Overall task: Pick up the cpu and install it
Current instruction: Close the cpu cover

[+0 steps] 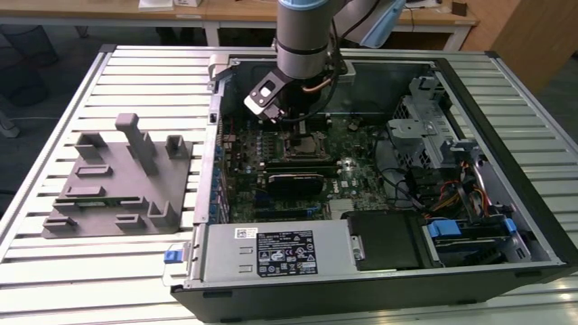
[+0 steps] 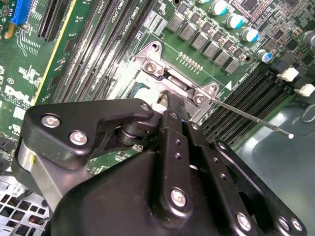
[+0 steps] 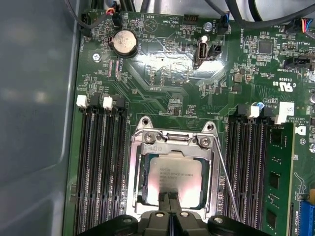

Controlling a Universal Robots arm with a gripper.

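Note:
The cpu (image 3: 172,173), a small square chip with a silvery top, lies flat in the black motherboard socket (image 3: 140,162), inside its metal frame (image 2: 153,66). My gripper (image 3: 170,197) hangs straight over the socket. Its two black fingers are pressed together, and their tips rest at the chip's edge nearest the wrist. In the second wrist view the gripper (image 2: 170,98) comes down to a point at the socket frame. In the exterior view the arm reaches into the open computer case and the gripper (image 1: 289,127) is just above the socket (image 1: 302,143).
A thin wire lever (image 3: 227,177) stands out beside the socket. Memory slots flank it, with a green memory stick (image 3: 279,172) in one. The grey plastic fixture (image 1: 113,179) sits on the slatted table at the exterior view's left. The case wall (image 3: 34,123) is close by.

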